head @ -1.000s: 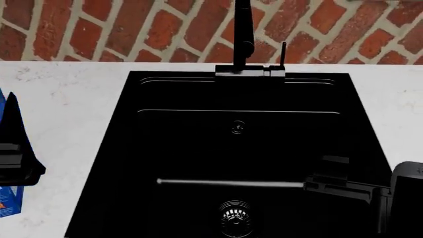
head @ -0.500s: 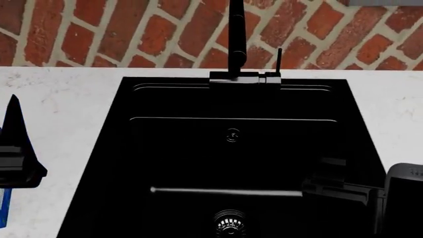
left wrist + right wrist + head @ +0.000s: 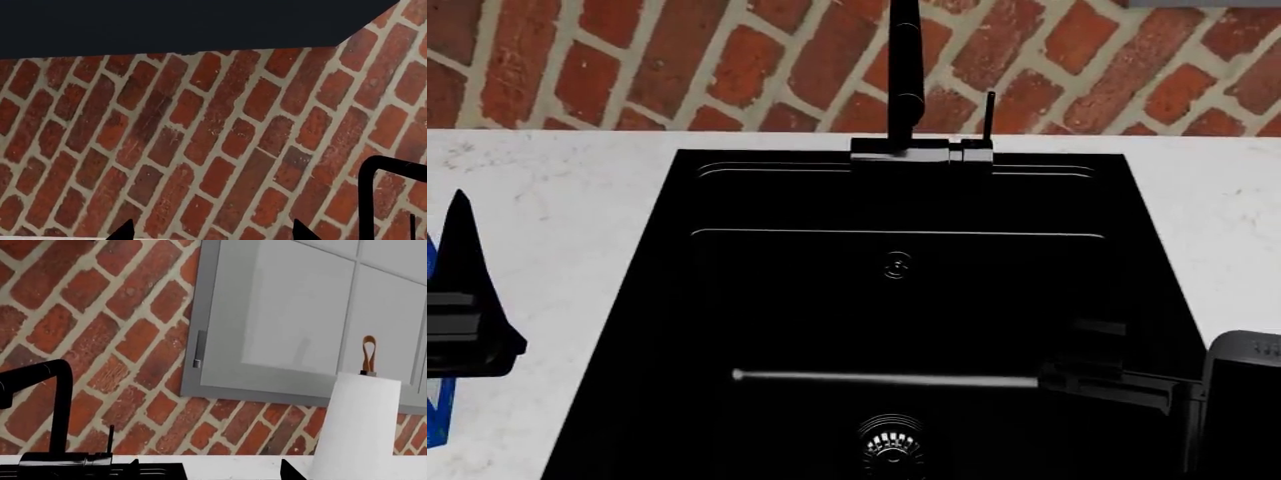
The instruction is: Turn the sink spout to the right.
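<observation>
At the sink's [image 3: 627, 330] back edge stands the sink spout [image 3: 905, 75]; bring right gripper [image 3: 1101, 375] (grip state unclear) up, push arm rightward w/o bumping lever [image 3: 989, 117].

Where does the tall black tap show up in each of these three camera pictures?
Head view: the sink spout rises at top centre, behind the sink, and runs out of the frame.
Right wrist view: the sink spout stands at the lower left, with its bent arm on top.
Left wrist view: only a black bent tube at the right edge, probably the spout.
Shared landmark: the red brick wall behind it.
</observation>
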Available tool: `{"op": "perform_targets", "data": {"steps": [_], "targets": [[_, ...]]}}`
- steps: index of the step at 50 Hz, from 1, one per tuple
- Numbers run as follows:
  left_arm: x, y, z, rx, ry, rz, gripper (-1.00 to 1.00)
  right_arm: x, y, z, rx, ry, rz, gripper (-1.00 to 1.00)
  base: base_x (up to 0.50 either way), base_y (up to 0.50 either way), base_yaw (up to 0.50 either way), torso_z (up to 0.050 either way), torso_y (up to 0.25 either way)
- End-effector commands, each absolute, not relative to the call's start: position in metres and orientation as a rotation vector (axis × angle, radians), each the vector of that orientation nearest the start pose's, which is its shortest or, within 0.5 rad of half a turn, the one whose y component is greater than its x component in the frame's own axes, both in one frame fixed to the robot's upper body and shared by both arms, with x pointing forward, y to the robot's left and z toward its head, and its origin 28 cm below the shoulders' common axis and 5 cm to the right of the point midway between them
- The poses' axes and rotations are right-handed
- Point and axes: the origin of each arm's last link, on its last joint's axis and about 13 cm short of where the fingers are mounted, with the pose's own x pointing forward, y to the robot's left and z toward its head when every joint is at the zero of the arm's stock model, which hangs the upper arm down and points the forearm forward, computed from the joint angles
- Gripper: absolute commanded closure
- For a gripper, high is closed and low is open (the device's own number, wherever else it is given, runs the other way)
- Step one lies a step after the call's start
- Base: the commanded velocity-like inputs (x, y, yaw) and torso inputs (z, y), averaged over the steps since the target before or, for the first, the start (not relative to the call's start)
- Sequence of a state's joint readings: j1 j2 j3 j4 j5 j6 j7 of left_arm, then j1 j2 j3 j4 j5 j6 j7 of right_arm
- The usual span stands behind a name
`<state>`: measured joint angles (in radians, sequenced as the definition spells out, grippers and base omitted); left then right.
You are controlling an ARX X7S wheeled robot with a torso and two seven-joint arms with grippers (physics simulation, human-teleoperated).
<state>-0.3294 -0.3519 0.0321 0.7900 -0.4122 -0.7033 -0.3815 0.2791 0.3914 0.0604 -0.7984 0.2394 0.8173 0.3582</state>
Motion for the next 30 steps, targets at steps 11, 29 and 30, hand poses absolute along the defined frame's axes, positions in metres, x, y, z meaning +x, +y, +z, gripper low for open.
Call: {"op": "perform_targets", "data": {"steps": [11,29,30], "targets": [[0.211,0.229,0.194,0.021,-0.365,0.077,-1.0,0.22,-0.14,0.196,-0.138,-0.265,-0.186,-1.0,0.0,0.0,0.0,0.0,0.0],[0.213,0.23,0.19,0.014,-0.357,0.072,-1.0,0.245,-0.111,0.213,-0.183,-0.242,-0.093,-1.0,0.0,0.0,0.0,0.0,0.0],[0.213,0.23,0.19,0.02,-0.357,0.073,-1.0,0.247,-0.11,0.214,-0.181,-0.242,-0.086,-1.0,0.0,0.0,0.0,0.0,0.0]]}}
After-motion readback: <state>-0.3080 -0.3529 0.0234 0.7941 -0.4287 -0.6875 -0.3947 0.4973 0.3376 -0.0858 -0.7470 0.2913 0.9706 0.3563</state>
